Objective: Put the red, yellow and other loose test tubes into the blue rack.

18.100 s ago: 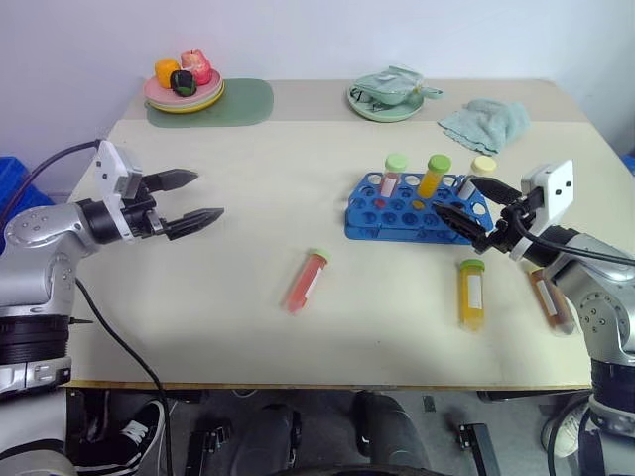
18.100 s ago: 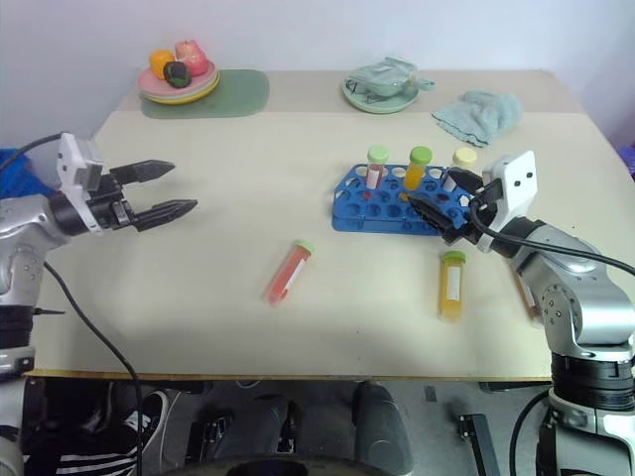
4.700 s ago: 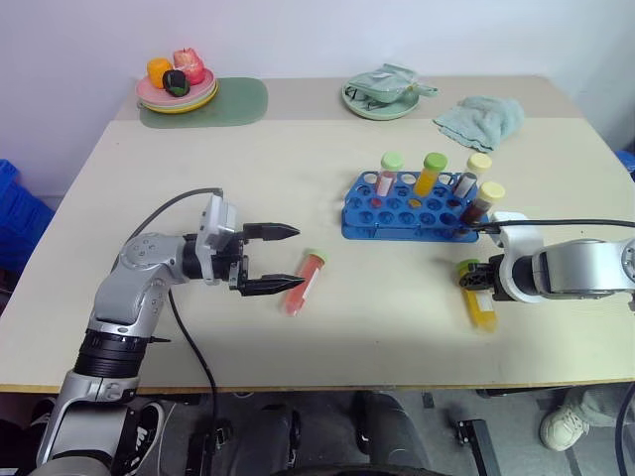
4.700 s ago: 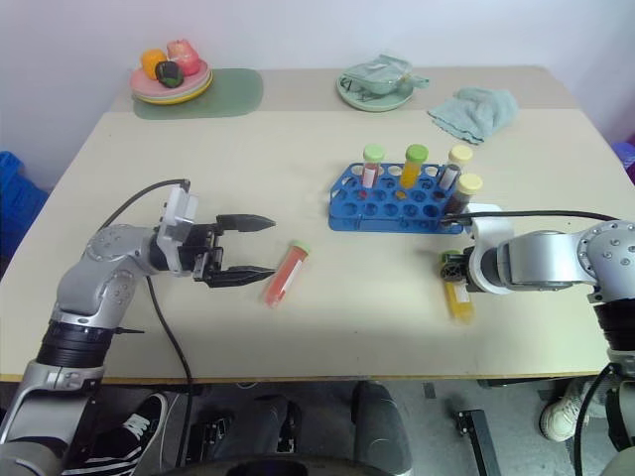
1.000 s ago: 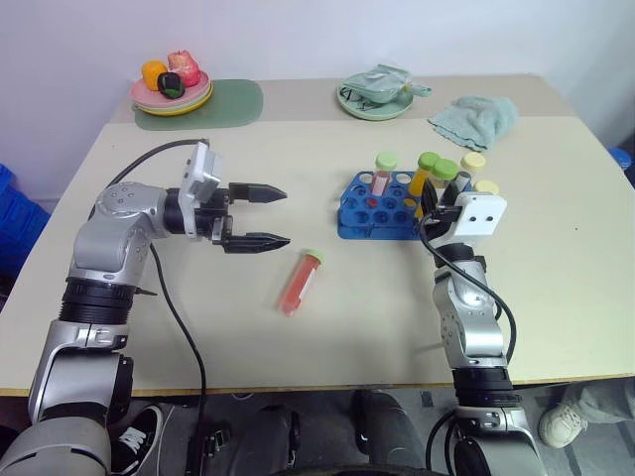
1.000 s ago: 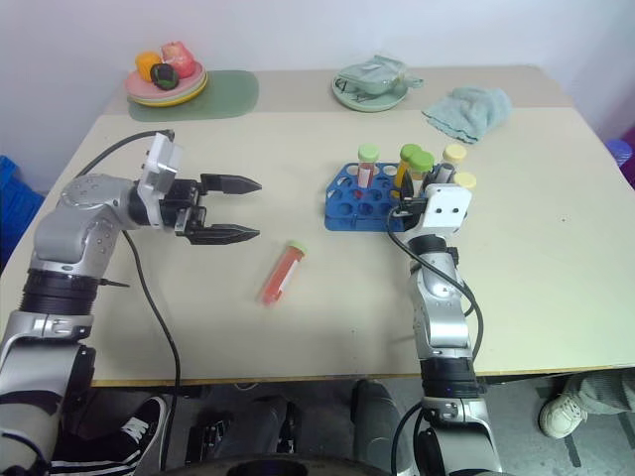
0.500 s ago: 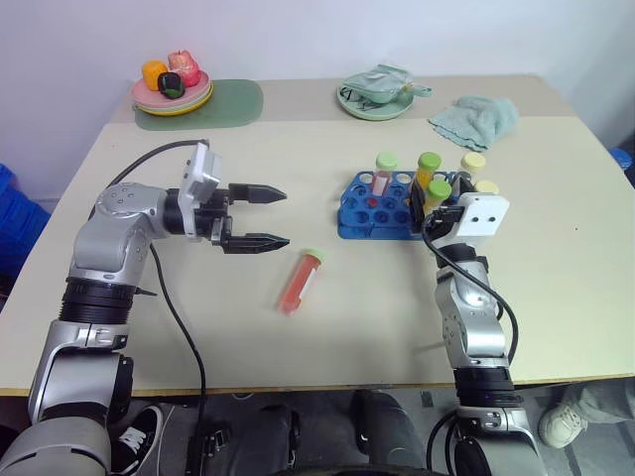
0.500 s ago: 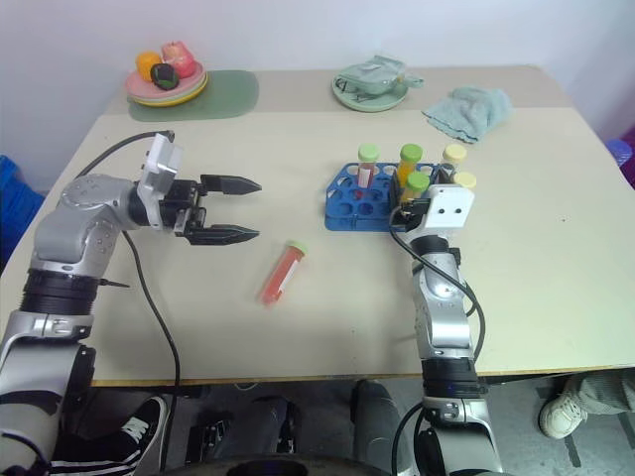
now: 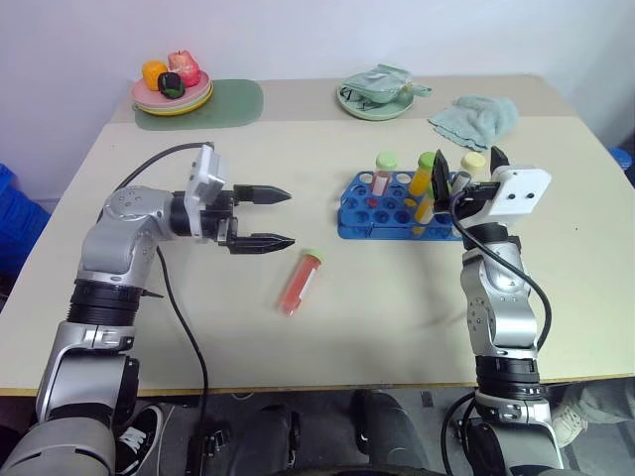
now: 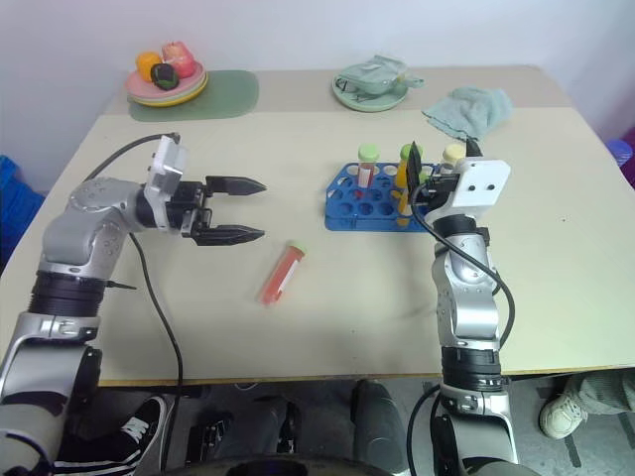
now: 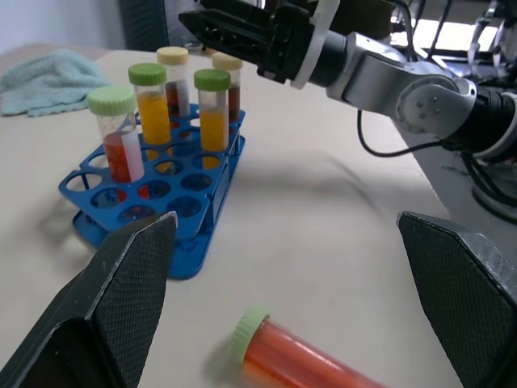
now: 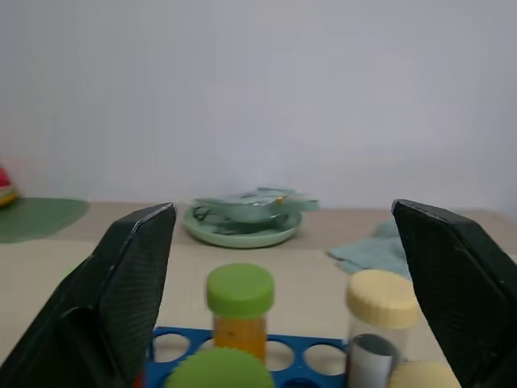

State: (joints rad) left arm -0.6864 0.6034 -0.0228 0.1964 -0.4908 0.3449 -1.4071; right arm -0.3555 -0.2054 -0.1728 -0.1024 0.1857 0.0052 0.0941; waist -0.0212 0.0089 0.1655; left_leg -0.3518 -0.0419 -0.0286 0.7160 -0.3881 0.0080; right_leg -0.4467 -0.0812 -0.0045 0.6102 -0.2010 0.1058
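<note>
Beige table (image 9: 198,337) set against a pale wall; a plate of toy fruit (image 9: 172,84) sits at the far left corner, a green dish (image 9: 382,94) and a crumpled cloth (image 9: 476,119) along the far edge.

Left gripper (image 9: 264,218) hovers above the table, pointing across toward the rack, jaws wide apart and holding nothing. Just beside and below its fingertips lies the red tube (image 9: 301,281), flat on its side with its green cap toward the rack; it is the one loose tube visible on the surface.

Blue rack (image 9: 372,213) stands right of centre, well apart from the red tube. It carries several upright tubes, among them a red one at its left end, yellow ones with green caps (image 11: 212,109) and cream-capped ones at the right end.

Right gripper (image 9: 466,167) is raised just above the rack's right end, jaws spread wide and empty, the tubes standing below and between its fingers.

Judgement: a placement at the rack appears complete and the right arm is not yet clear of it. The red tube remains. The next move calls for the left gripper to descend, straddle the tube across its body, close, then stand it upright over a free hole.
</note>
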